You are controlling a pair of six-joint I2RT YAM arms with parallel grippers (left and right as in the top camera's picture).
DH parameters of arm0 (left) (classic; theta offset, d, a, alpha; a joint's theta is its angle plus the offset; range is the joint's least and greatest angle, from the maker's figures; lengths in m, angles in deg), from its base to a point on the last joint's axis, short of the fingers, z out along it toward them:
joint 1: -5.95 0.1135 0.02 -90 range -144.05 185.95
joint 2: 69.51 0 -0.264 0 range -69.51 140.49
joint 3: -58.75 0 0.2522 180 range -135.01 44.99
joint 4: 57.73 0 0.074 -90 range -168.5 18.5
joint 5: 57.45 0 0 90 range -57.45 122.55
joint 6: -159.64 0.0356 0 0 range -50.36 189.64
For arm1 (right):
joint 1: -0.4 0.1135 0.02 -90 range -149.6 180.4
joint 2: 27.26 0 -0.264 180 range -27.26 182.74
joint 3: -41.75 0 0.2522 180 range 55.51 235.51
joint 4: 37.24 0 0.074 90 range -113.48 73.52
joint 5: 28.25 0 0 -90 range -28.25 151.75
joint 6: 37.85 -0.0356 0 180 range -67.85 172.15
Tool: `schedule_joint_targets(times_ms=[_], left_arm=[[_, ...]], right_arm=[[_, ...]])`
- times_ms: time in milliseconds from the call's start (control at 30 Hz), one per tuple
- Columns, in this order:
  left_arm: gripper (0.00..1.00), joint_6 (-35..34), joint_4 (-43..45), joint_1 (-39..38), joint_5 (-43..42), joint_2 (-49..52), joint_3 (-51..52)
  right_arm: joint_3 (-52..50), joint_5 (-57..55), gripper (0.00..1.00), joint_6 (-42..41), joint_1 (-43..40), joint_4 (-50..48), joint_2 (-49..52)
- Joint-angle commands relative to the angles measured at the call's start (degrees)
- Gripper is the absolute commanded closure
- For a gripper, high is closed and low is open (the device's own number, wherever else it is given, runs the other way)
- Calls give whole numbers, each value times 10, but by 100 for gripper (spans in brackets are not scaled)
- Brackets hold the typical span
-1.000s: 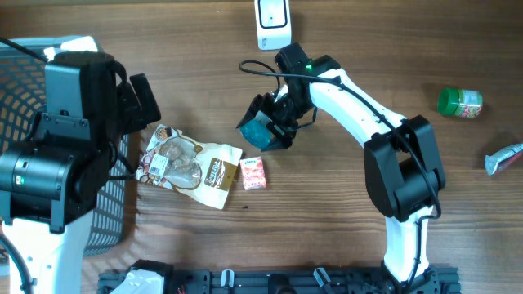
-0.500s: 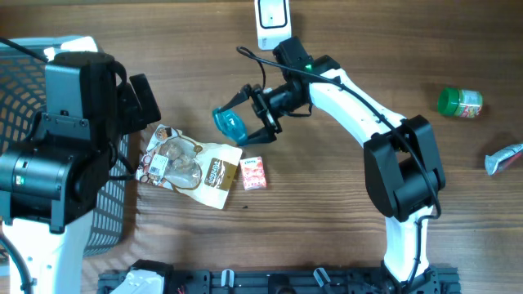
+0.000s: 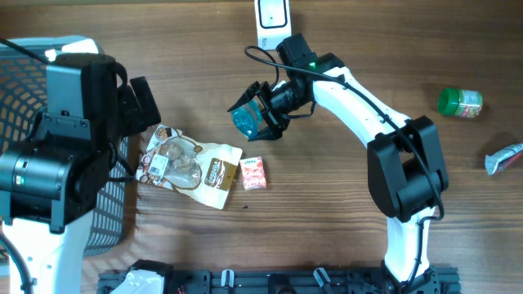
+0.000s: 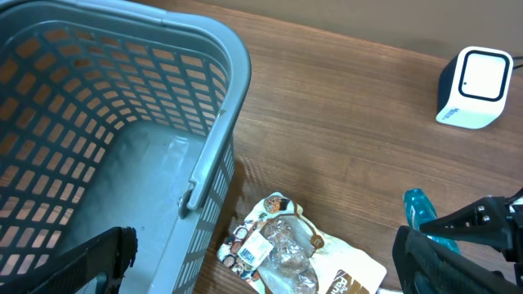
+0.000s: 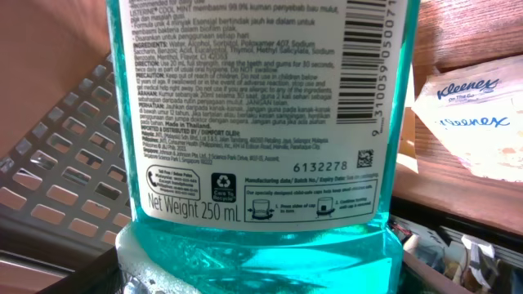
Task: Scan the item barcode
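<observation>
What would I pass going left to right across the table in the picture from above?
Gray basket → snack pouch → small pink packet → green jar → tube at the right edge.

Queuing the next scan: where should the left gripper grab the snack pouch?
Likely the brown end of the snack pouch, from above. It lies flat, so only an edge can be pinched, and that end sits farthest from the basket; mind the pink packet beside it.
</observation>
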Motion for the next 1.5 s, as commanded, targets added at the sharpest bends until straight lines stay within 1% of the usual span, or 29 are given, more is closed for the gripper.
schedule_joint_targets(times_ms=[0, 33, 100, 167, 200, 233, 300, 333, 433, 500, 600, 667, 767, 867, 933, 967, 1000, 1067, 1200, 1300, 1400, 1433, 1467], left_arm=[[0, -3, 0, 2, 10, 0, 2], [0, -3, 0, 2, 10, 0, 2], [0, -3, 0, 2, 10, 0, 2], [0, -3, 0, 2, 10, 0, 2], [0, -3, 0, 2, 10, 0, 2], [0, -3, 0, 2, 10, 0, 2], [0, -3, -2, 2, 10, 0, 2], [0, -3, -3, 2, 10, 0, 2], [0, -3, -6, 2, 10, 0, 2], [0, -3, -7, 2, 10, 0, 2], [0, -3, -9, 2, 10, 0, 2], [0, -3, -9, 2, 10, 0, 2], [0, -3, -13, 2, 10, 0, 2], [0, -3, -16, 2, 9, 0, 2], [0, -3, -23, 2, 10, 0, 2], [0, -3, -26, 2, 10, 0, 2], [0, -3, -26, 2, 9, 0, 2], [0, -3, -26, 2, 9, 0, 2], [0, -3, -26, 2, -2, 0, 2], [0, -3, -26, 2, -1, 0, 2], [0, -3, -26, 2, -2, 0, 2], [0, -3, -26, 2, -2, 0, 2], [0, -3, -26, 2, -2, 0, 2]], right_arm=[[10, 98, 45, -40, -10, -33, -17], [10, 141, 47, -50, -13, -63, -17], [10, 185, 49, -83, -17, -106, -17], [10, 226, 48, -155, -19, -183, -17], [10, 223, 48, -183, -19, -214, -17], [10, 205, 47, -194, -19, -237, -17], [9, 148, 44, -194, -19, -236, -17], [9, 136, 44, -195, -19, -233, -17], [9, 103, 44, -199, -19, -201, -17], [9, 54, 43, -193, -19, -147, -17], [1, 4, 44, -195, -19, -133, -17], [-11, -45, 43, -194, -20, -96, -17], [-11, -59, 44, -195, -22, -71, -16], [-11, -82, 44, -221, -30, -56, -16], [-11, -137, 43, -223, -46, -3, -16], [-11, -173, 43, -218, -59, 30, -16], [-11, -207, 44, -196, -72, 51, -16], [-11, -239, 44, -174, -85, 76, -16], [-11, -339, 44, -137, -93, 83, -16], [-11, -397, 44, -96, -93, 84, -16], [-11, -450, 44, -53, -89, 96, -16], [-11, -488, 44, -39, -82, 111, -16], [-11, -504, 44, -38, -76, 122, -16]])
